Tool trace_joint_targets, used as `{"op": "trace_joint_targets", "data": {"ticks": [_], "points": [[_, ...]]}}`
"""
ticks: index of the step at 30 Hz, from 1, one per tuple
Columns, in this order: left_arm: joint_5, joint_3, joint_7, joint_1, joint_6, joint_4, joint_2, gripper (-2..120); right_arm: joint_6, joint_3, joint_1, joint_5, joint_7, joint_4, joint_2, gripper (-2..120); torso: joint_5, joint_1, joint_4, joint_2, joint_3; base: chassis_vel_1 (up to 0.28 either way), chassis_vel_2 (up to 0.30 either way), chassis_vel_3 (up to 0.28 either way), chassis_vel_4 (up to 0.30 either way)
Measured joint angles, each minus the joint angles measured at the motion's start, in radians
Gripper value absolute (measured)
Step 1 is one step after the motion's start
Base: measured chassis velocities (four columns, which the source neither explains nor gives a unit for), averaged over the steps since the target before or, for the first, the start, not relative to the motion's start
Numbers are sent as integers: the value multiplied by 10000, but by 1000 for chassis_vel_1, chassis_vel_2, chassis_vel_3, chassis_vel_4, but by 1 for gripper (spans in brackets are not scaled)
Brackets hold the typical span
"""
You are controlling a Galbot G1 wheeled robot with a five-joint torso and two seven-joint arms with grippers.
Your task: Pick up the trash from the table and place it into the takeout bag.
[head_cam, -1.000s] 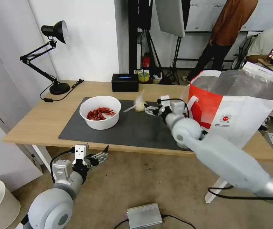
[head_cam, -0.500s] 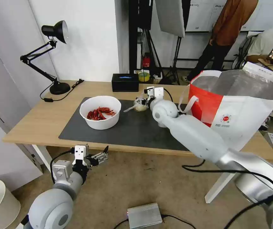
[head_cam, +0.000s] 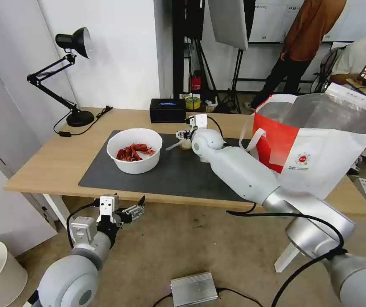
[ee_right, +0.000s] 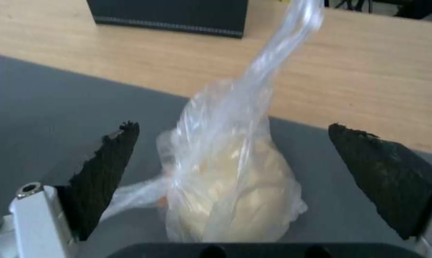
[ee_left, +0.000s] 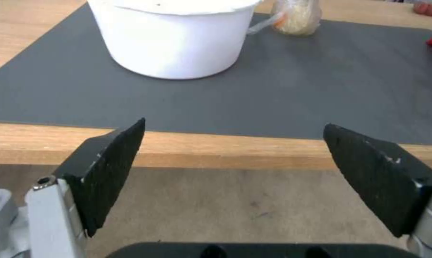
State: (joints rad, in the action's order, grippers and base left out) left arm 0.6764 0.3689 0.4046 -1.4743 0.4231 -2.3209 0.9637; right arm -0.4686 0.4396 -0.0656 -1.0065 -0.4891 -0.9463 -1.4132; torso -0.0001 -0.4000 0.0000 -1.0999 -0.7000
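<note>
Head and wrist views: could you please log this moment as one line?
right gripper: open, straddling knotted clear bag on mat | left gripper: open, parked below table edge

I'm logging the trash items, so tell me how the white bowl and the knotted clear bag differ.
The white bowl is rigid, round and open-topped, showing red crayfish shells; the knotted clear bag is soft, crinkled and tied shut around pale contents. The bowl is much bigger. The open right gripper straddles the bag; the bowl stands unattended. Both rest on the dark mat.
</note>
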Motion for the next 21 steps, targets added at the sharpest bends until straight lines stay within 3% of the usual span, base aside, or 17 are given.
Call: {"op": "trace_joint_targets", "data": {"ticks": [19, 21], "points": [[-39, 0, -4, -71, -26, -44, 59, 100, -349, -360, -135, 798, 307, 1308, -754, 100, 0, 1, -1, -1, 0, 0, 0, 0, 0], [-39, 0, -4, -69, -31, -44, 56, 100, -349, -448, -163, 815, 313, 1372, -827, 92, 0, 1, 0, -1, 0, 0, 0, 0, 0]]}}
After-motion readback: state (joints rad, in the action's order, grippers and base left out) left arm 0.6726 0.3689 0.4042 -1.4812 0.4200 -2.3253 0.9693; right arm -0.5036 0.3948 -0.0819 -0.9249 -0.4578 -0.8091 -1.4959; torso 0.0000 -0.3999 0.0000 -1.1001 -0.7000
